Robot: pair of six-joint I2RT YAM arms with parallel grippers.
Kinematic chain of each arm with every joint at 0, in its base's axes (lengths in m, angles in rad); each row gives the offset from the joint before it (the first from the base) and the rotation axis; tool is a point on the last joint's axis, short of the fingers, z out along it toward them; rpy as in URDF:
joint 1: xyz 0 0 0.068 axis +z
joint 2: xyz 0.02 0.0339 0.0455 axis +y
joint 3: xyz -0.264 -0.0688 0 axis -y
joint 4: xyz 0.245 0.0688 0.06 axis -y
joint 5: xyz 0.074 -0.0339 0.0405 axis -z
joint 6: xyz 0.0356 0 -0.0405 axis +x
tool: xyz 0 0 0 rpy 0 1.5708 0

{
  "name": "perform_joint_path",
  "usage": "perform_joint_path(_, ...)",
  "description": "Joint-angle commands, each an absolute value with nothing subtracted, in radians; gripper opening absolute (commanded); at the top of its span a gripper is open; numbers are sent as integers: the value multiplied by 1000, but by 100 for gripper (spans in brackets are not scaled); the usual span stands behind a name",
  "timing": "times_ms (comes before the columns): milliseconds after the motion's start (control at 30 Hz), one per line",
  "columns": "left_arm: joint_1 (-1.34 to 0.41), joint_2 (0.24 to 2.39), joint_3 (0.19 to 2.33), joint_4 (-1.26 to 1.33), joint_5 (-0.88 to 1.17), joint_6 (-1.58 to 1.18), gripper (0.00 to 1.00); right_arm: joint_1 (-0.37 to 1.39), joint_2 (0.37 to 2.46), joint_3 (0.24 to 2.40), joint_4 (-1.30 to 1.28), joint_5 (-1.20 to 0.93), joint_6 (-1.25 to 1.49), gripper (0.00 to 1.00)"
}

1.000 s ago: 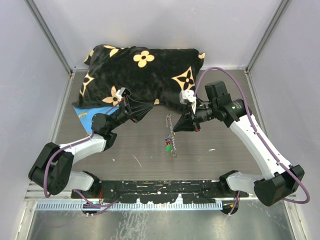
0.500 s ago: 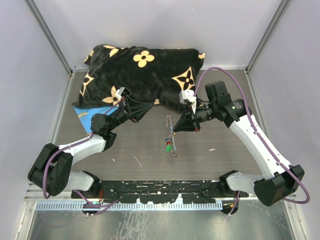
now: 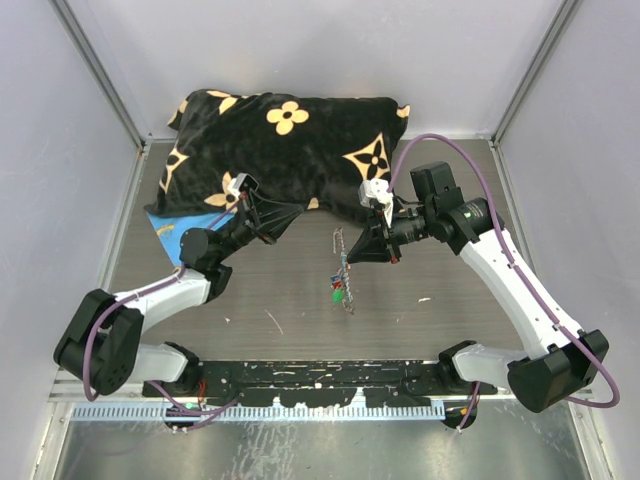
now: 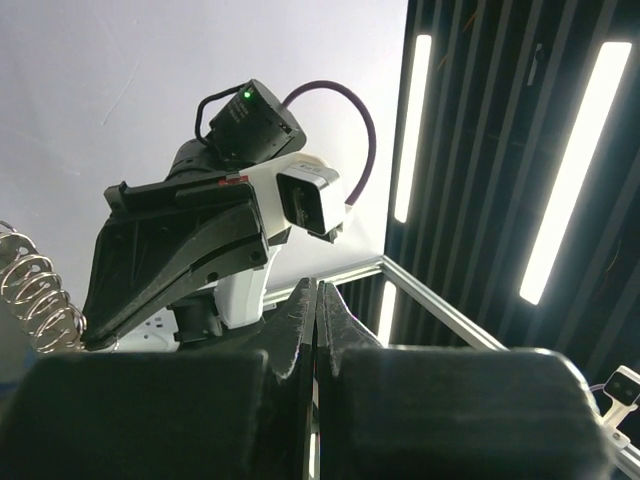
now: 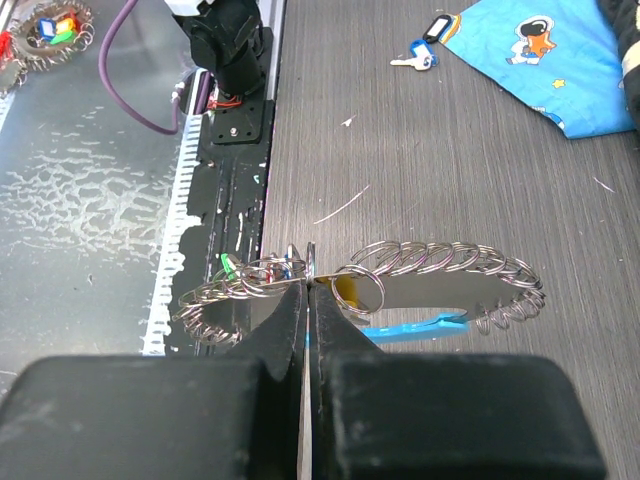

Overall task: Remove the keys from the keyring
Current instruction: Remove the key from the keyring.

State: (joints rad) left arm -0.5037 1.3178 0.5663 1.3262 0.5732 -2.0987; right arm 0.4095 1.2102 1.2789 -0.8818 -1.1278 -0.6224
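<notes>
Listing, item by item, task thing first.

**Keyring** [image 5: 440, 262]: grey chain of small wire loops with one light-blue curved section, above the middle of the table [image 3: 450, 310], between the two arms. It hangs from the right gripper.

**Keys** [image 5: 250, 270]: tiny, with green, red and blue heads, bunched at the end of the chain nearest the arm bases. All appear to be on the ring; none looks freed.

**Right gripper** [image 5: 308, 285]: fingers pressed together, their tips apparently pinching a single loop of the keyring, just beside the bunch.

**Left gripper** [image 4: 317, 285]: fingers pressed together on nothing, tilted upward toward the right arm, apart from the keys. One coil of the chain shows at the edge of its wrist view.

**Surroundings**: black flowered pillow [image 3: 290, 150] at the back; blue printed sheet [image 5: 540, 50] with a loose blue-tagged key [image 5: 425, 52] beside it.

**Hazards, as judged:**
- A pinch on thin wire is slight, so any tug from the other arm may pull the loop free.
- The left fingers must spread before they can take anything; approaching closed, they would only push the bunch.
- Each key is far smaller than a finger, so a grasp may catch neighbouring loops or several keys together.
- Pulling without opening a loop would drag the whole chain.
</notes>
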Motion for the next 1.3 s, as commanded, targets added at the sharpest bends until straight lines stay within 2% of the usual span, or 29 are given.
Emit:
perform_joint_path(0, -505, 1277, 578, 1356, 540, -2248, 0, 404, 1162, 1283, -827, -1178, -610, 1)
perform_joint_path(600, -503, 1161, 501, 1430, 353, -2312, 0, 399, 1113, 1272, -820, -1192, -606, 1)
perform_joint_path(1100, -497, 1082, 638, 1430, 471, -2286, 0, 398, 1091, 1266, -818, -1196, -607, 1)
perform_joint_path(1167, -497, 1075, 635, 1430, 466, -2288, 5, 397, 1088, 1266, -818, -1196, -608, 1)
perform_joint_path(1267, -497, 1065, 623, 1430, 453, -2287, 7, 398, 1082, 1266, -821, -1197, -610, 1)
